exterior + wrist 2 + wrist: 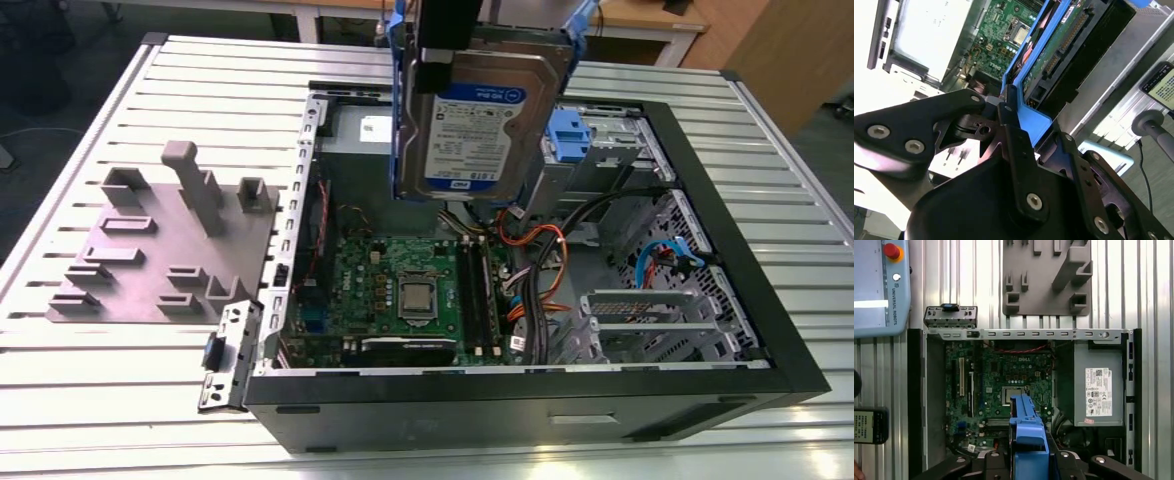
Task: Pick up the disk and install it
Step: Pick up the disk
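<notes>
The disk [474, 120], a silver hard drive with a white-and-blue label in a blue plastic carrier, hangs upright above the open computer case [534, 385]. It sits over the case's far half, lower edge just above the motherboard area. My gripper [435, 70] is shut on its upper edge. In the second wrist view the black fingers [1010, 125] clamp the carrier's blue rim [1031, 117], and the disk's green circuit side [1054, 50] faces sideways. In the first wrist view the blue carrier [1028, 432] stands over the motherboard [1004, 385], held in my gripper [1029, 460].
A silver drive cage with a blue latch tab [571, 135] sits at the case's far corner on the exterior view's right. Orange and black cables [541, 260] cross the case. The grey power supply [1099, 390], a grey fixture plate [147, 250], a teach pendant [879, 285] and a phone [869, 426] lie nearby.
</notes>
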`<state>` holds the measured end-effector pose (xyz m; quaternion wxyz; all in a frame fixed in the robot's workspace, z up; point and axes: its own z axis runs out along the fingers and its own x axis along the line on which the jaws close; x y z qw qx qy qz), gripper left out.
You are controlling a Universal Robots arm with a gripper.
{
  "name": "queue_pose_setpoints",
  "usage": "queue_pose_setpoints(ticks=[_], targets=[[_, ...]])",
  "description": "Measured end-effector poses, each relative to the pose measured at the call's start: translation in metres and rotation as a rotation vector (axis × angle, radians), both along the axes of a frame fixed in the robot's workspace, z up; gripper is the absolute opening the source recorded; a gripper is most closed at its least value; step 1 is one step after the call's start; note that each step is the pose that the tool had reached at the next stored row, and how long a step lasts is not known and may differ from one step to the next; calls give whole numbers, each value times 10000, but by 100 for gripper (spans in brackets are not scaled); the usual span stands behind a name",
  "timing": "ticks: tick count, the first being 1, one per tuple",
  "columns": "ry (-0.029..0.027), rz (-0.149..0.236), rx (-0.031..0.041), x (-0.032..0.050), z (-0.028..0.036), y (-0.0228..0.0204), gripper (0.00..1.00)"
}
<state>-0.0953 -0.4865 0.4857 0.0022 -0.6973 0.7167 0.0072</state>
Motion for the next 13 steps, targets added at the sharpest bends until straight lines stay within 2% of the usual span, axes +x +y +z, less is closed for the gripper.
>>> queue_pose_setpoints(ticks=[2,3,4,7,13], targets=[[0,1,-1,0,-2,-56,36],[0,1,-1,2,-6,-101,36],[0,1,0,6,-9,-112,36],[0,0,-1,31,-15,-121,36],[0,0,0,174,-26,-121,36]])
